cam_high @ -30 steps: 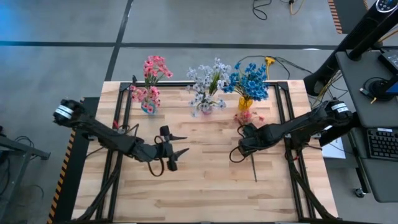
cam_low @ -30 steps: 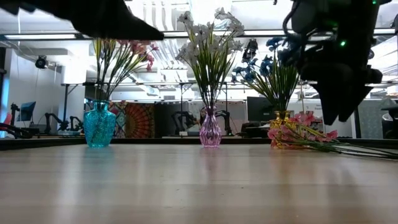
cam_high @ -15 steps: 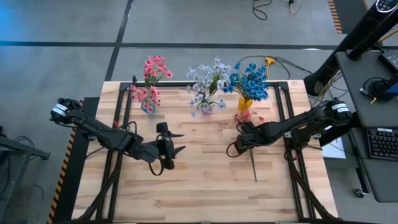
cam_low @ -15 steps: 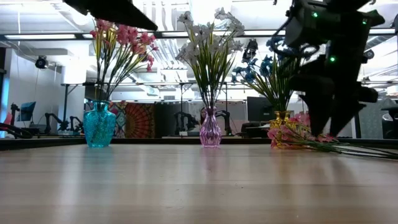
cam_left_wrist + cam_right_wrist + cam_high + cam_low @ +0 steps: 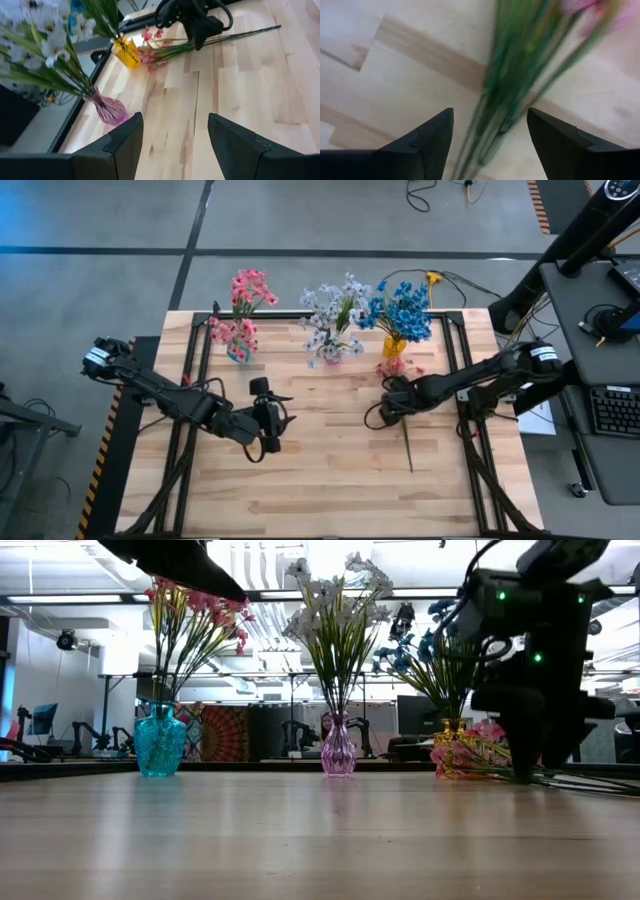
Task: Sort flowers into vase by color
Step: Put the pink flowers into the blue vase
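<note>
Wooden table [image 5: 330,480]: three vases along far edge, teal with pink flowers [image 5: 243,310], pink-glass with lavender-white flowers [image 5: 333,315], yellow with blue flowers [image 5: 402,310]. Loose pink spray [image 5: 400,395] lies flat before yellow vase; right gripper [image 5: 393,402] directly over its stems, fingers spread, nothing grasped. Left gripper [image 5: 272,420] mid-table, raised, fingers apart, empty.

This is a robotics lab. A pale wooden counter [image 5: 330,470] on a black metal frame stands on a grey concrete floor [image 5: 90,290] marked with dark tape lines, and a black keyboard [image 5: 612,410] sits on a grey side desk. Beyond the counter (seen level across it) are white ceiling ducts [image 5: 250,560], strip lights and further dark robot arms [image 5: 92,735].
</note>
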